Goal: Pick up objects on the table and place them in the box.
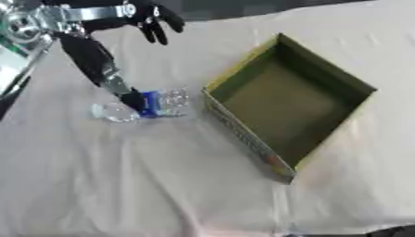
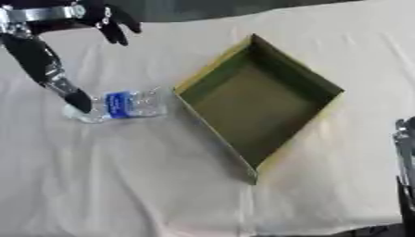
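A clear plastic bottle (image 2: 122, 105) with a blue label lies on its side on the cloth, left of the box. The open cardboard box (image 1: 243, 134) stands turned like a diamond, its olive inside bare. My left hand (image 1: 97, 62) reaches in from the upper left and is open. One long black digit points down and its tip hovers above the bottle, while the other fingers (image 1: 154, 25) spread high above the table. A thin strip of my right hand (image 2: 403, 143) shows at the right edge of the right eye view.
A cream cloth (image 1: 122, 176) covers the table, with wide free space in front and to the left of the box. A dark strip runs along the far edge at the top.
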Controlling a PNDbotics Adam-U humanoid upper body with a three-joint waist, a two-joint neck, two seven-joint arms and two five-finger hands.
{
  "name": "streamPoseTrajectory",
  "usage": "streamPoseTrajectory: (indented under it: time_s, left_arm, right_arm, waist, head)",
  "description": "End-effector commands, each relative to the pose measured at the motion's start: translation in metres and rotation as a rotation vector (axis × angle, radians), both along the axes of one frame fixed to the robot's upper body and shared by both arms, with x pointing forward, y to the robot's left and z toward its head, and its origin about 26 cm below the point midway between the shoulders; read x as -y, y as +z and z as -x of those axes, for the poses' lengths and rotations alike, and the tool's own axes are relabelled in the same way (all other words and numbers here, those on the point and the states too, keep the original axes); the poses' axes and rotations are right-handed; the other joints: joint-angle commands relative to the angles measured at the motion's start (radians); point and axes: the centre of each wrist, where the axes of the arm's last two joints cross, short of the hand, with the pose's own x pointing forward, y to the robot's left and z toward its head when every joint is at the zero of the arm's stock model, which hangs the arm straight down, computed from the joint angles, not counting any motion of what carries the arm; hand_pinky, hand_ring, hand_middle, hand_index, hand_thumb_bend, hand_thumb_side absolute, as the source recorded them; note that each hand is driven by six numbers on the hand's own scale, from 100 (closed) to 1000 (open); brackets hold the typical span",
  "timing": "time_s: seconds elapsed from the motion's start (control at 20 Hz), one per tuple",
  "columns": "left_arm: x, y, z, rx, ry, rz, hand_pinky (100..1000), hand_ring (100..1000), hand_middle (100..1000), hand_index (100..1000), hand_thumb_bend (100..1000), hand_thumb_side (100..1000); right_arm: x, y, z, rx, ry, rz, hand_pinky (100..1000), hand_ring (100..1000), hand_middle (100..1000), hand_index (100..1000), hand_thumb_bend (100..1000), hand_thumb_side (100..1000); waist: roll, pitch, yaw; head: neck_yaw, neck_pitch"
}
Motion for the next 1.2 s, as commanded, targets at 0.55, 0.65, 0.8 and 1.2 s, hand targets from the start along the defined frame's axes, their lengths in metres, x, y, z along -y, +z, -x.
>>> streamPoseTrajectory:
  time_s: [0.55,0.65,0.8,1.2]
  left_arm:
    - [-0.001,0.010,-0.006,-0.184,0.076,-0.180,722,763,836,936,822,590]
    - [0.001,0.010,-0.007,-0.216,0.074,-0.215,722,766,837,937,824,588]
    - [0.002,0.011,-0.008,-0.253,0.066,-0.255,723,768,838,939,823,589]
    - [0.006,-0.003,-0.012,-0.296,0.069,-0.329,726,780,842,944,810,596]
  right_arm:
    - [-0.001,0.006,0.001,0.013,0.010,0.027,695,775,767,856,100,1000]
    - [-0.001,0.006,0.001,0.012,0.011,0.028,694,774,766,855,100,1000]
    - [-0.001,0.006,0.001,0.011,0.012,0.030,693,773,765,855,100,1000]
    - [-0.002,0.006,0.000,0.011,0.016,0.033,690,768,761,852,100,1000]
  waist:
    - [-0.003,-0.006,0.000]
    - [-0.003,-0.006,0.000]
    - [-0.003,-0.005,-0.001]
    - [0.001,-0.002,-0.006]
  head:
    - [0.007,-0.004]
    - [0.005,-0.004]
    - [0.006,-0.004]
    - [0.013,-0.004]
